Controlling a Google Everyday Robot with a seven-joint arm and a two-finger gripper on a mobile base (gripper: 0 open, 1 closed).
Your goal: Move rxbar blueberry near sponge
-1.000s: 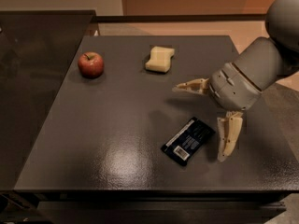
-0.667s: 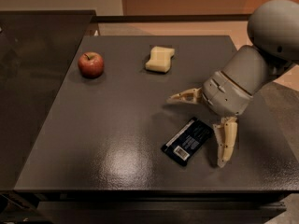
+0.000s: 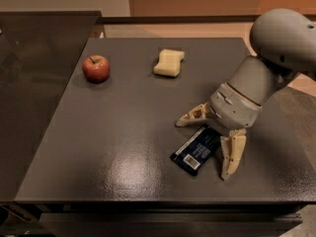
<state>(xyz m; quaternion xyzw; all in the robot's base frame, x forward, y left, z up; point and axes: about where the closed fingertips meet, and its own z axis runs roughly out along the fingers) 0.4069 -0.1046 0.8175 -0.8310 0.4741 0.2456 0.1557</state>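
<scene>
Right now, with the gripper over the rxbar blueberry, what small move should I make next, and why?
Probably close the gripper on the rxbar blueberry. Its fingers are spread open, one on each side of the bar's far end, and the bar lies flat on the table, well apart from the sponge.

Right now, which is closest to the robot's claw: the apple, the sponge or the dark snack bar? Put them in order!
The gripper is open, low over the table's front right.
1. rxbar blueberry: lying flat between the spread fingers, nearest.
2. sponge: farther back, near the middle of the far edge.
3. red apple: back left, clearly the farthest.
</scene>
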